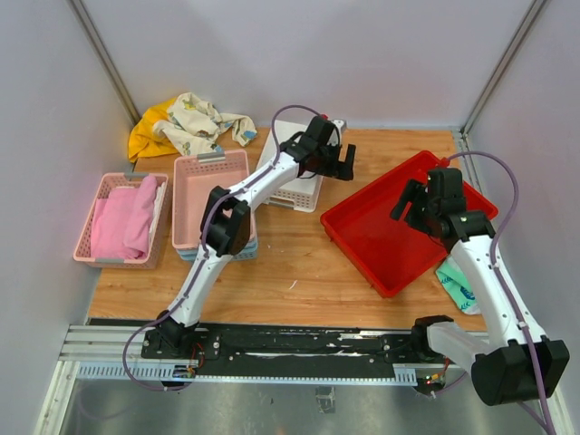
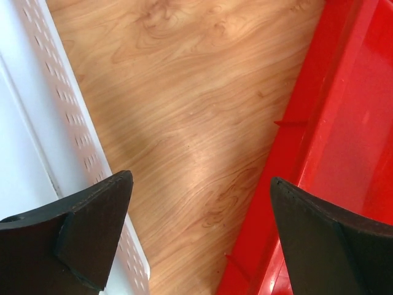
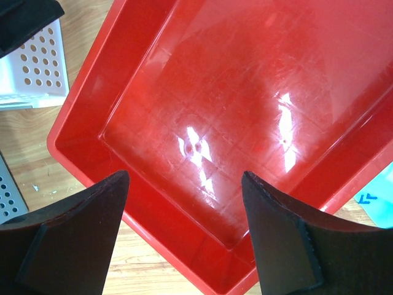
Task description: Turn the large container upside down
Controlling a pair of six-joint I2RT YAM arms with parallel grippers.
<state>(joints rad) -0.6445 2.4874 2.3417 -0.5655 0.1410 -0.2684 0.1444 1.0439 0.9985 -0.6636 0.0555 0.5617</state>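
Observation:
The large red container (image 1: 381,237) sits open side up on the wooden table (image 1: 299,263), turned diagonally at the right. Its glossy inside fills the right wrist view (image 3: 245,80). My right gripper (image 1: 410,201) is open and empty, hovering over the middle of the bin's interior. My left gripper (image 1: 346,163) is open and empty above the bare wood just left of the bin's far-left corner. In the left wrist view (image 2: 202,184) the bin's rim (image 2: 344,123) lies under the right finger.
A white perforated basket (image 1: 294,177) lies under the left arm, also at left in the left wrist view (image 2: 37,123). A pink basket on a blue one (image 1: 210,195) and a pink basket holding pink cloth (image 1: 122,217) stand at left. Cloths (image 1: 190,122) lie at back. A teal-printed item (image 1: 458,285) pokes from under the bin.

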